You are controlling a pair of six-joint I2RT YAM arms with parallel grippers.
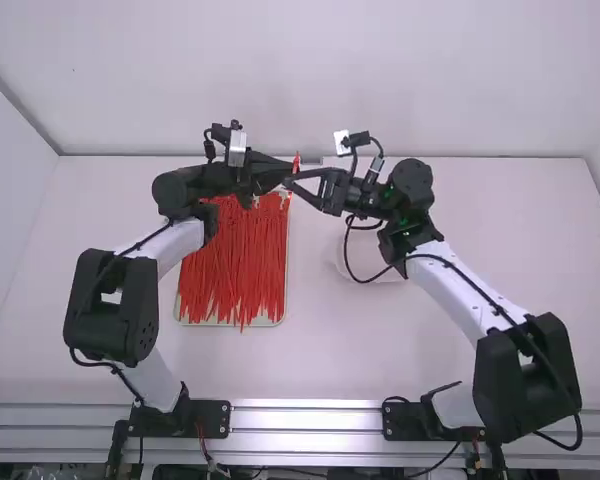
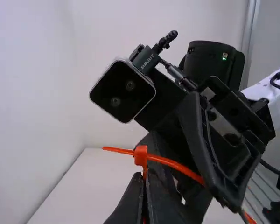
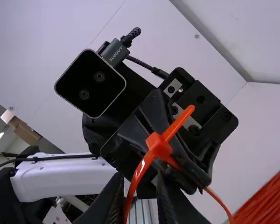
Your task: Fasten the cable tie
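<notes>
Thin orange cable tie (image 2: 141, 156), midair

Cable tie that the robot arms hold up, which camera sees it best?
The right wrist view: the cable tie is close up, its head and strap plain to see. The left wrist view shows the cable tie too, but smaller. In the high view the cable tie is a tiny orange speck.

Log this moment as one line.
left gripper: shut on cable tie | right gripper: at the tie, grip unclear | cable tie: in air over tray far edge | spare ties: on tray
</notes>
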